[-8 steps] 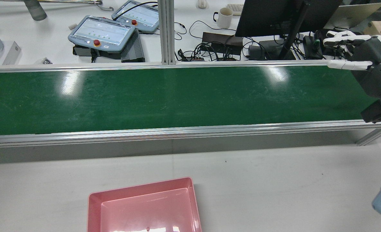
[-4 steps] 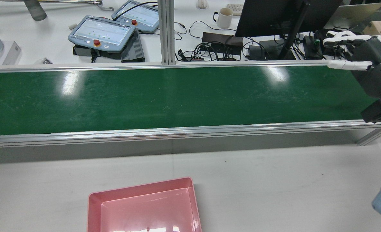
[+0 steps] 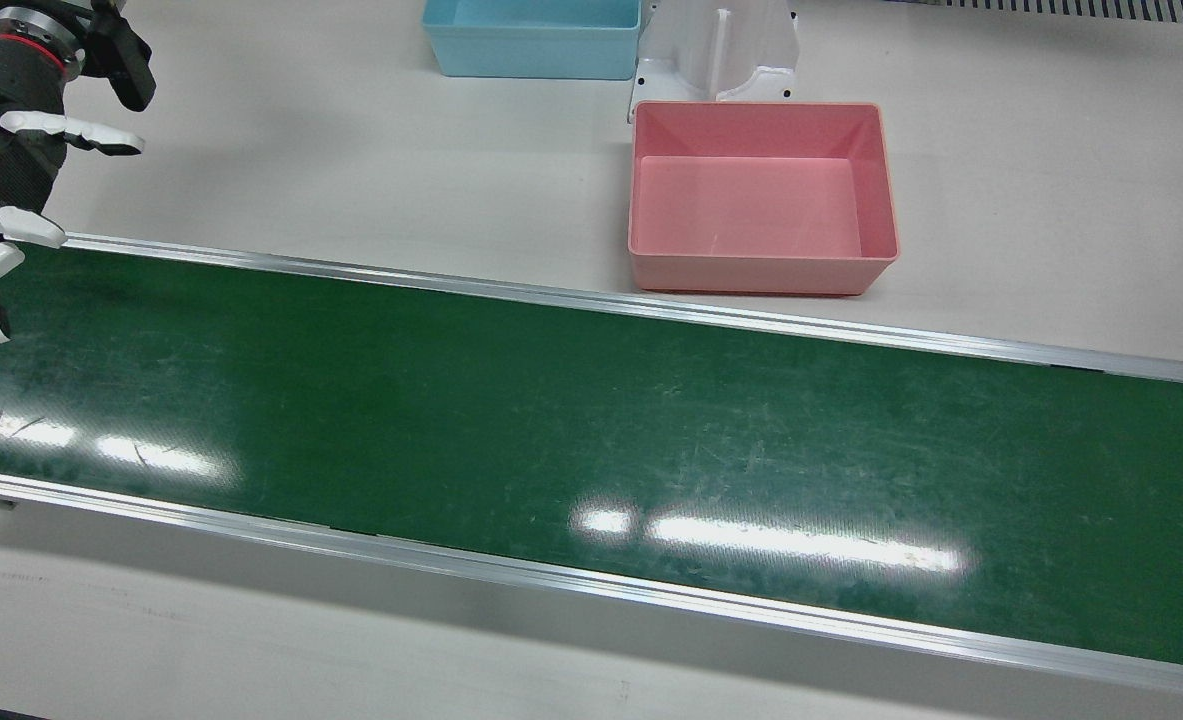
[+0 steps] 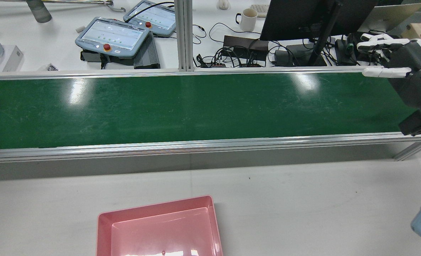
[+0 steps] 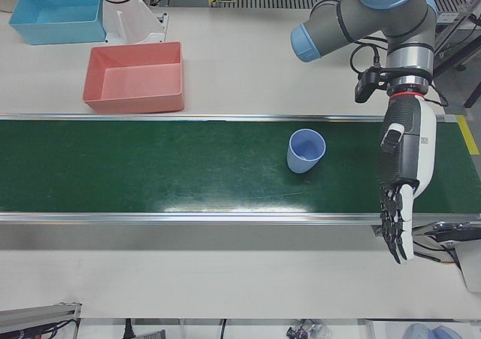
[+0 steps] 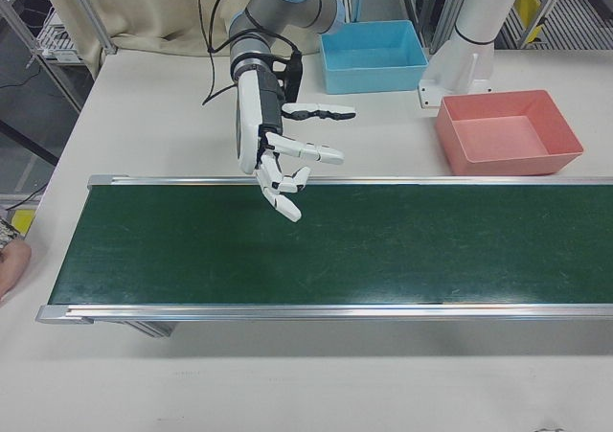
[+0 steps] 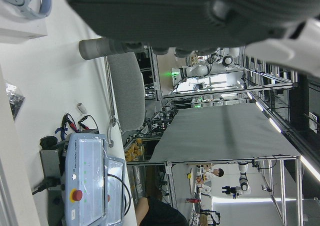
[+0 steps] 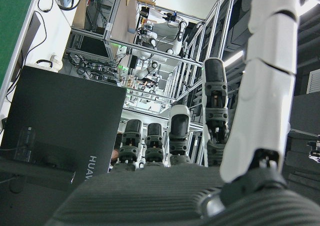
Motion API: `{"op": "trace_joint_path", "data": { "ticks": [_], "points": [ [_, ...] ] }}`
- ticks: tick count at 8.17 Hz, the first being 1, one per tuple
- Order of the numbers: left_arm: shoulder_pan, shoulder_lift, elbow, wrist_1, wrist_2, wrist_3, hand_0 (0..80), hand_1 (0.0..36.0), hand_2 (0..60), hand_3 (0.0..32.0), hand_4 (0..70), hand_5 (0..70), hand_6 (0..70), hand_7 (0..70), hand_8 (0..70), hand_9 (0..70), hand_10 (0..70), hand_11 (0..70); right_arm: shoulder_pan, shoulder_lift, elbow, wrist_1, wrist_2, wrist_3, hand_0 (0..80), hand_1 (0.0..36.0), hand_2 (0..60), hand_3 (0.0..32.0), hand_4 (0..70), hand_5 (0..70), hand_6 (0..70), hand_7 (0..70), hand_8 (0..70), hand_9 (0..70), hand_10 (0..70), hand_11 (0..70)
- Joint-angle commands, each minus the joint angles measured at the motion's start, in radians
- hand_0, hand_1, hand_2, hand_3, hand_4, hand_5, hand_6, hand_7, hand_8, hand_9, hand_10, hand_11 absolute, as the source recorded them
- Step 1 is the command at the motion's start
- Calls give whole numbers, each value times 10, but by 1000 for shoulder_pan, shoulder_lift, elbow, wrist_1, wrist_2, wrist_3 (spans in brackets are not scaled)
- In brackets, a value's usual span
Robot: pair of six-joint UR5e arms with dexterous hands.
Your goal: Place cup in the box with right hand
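Pale blue cup [image 5: 306,150] stands upright, mouth open.

Rear and front cameras face each other across the belt [image 4: 196,106]

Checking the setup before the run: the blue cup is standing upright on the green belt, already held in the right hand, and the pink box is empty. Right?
Not quite. The cup is upright on the belt and the pink box is empty, but nothing holds the cup. The left-front view shows it standing alone; the right-front view shows the right hand open and empty over the belt's other end.
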Motion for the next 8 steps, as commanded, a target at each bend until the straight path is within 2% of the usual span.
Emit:
{"op": "trace_joint_path", "data": {
  "ticks": [1,8],
  "points": [
    [0,0,0,0,0,0,0,0,0,0,0,0,0,0,0,0,0,0,0,0,-1,0,0,0,578,185,60,0,438,67,177,700,76,228,122,195],
    [0,0,0,0,0,0,0,0,0,0,0,0,0,0,0,0,0,0,2,1,0,1,0,0,580,185,59,0,440,67,176,700,76,228,123,196]
  ]
}}
